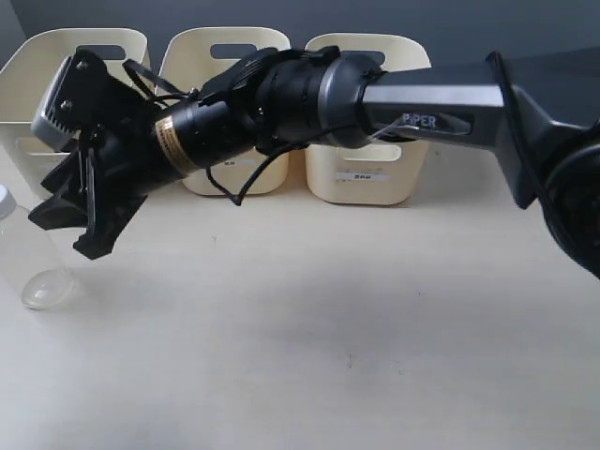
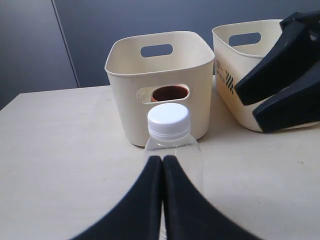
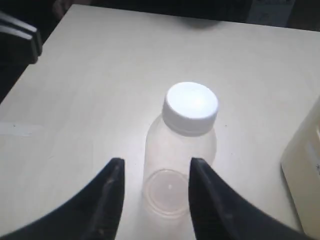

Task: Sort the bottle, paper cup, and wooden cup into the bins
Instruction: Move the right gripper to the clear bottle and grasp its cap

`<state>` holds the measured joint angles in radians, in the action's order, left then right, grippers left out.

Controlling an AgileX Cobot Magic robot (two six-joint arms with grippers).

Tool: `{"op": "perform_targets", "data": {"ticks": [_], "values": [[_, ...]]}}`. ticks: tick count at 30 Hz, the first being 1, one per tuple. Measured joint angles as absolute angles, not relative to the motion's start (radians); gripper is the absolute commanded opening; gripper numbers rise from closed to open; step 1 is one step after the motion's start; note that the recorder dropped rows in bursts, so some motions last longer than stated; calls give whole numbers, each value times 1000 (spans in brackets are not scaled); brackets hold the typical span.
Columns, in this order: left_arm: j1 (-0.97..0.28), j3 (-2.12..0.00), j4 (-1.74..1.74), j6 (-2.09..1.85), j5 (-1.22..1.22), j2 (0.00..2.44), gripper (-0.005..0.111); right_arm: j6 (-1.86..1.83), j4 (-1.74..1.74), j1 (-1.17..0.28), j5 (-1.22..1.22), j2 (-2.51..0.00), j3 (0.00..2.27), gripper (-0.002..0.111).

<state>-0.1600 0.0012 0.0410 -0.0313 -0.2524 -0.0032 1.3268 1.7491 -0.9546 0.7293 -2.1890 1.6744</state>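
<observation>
The clear bottle (image 1: 28, 258) with a white cap stands upright on the table at the far left. My right gripper (image 1: 67, 230) has reached across to it and is open. In the right wrist view the bottle (image 3: 181, 150) stands just beyond the gap between the spread fingers of my right gripper (image 3: 156, 167), untouched. My left gripper (image 2: 162, 159) is shut and empty, pointing at the bottle (image 2: 170, 145). The brown wooden cup (image 2: 170, 93) shows through the handle cut-out of the bin (image 2: 160, 117) behind the bottle. The paper cup is out of view.
Three cream bins stand in a row at the back: left (image 1: 37, 84), middle (image 1: 192, 56) and right (image 1: 366, 178). The right arm (image 1: 431, 103) stretches in front of them. A second bin (image 2: 232, 95) stands beside the first, behind my right gripper's fingers (image 2: 285, 85).
</observation>
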Motion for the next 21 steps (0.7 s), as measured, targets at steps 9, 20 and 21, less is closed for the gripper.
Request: {"op": "perform_targets", "data": {"ticks": [9, 20, 21], "values": [[-160, 1, 41, -31, -252, -3, 0, 1178, 1472, -974, 657, -2203, 1674, 83], [-160, 1, 41, -31, -252, -3, 0, 963, 1109, -978, 695, -2306, 1674, 83], [-160, 1, 41, -31, -252, -3, 0, 945, 1086, -979, 711, -2312, 1674, 83]]}}
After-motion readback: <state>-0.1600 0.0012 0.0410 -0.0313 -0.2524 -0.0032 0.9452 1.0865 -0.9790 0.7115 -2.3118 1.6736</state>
